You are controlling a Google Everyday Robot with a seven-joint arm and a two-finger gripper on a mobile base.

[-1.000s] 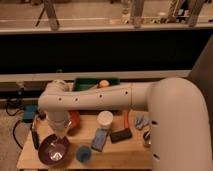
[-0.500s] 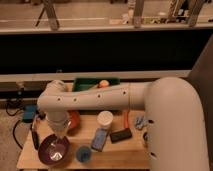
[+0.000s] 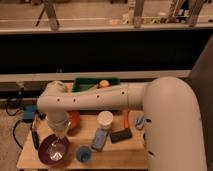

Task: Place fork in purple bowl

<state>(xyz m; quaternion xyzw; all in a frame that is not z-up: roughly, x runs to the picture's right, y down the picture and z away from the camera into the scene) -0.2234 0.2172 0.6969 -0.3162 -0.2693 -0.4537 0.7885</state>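
The purple bowl stands at the front left of the wooden table. My white arm reaches across from the right, and its wrist hangs straight down over the bowl. My gripper is just above the bowl's inside, near its far rim. A thin pale streak under the gripper, over the bowl's inside, may be the fork, but I cannot make it out for certain. I cannot tell whether the fork is held or lying in the bowl.
An orange-red bowl sits right behind the purple bowl. A small blue cup, a blue packet, a white cup and a black block stand to the right. A green bin is at the back. A black-handled tool hangs at the left edge.
The wrist has stayed in place over the purple bowl. The upper arm and elbow have shifted slightly to the left.
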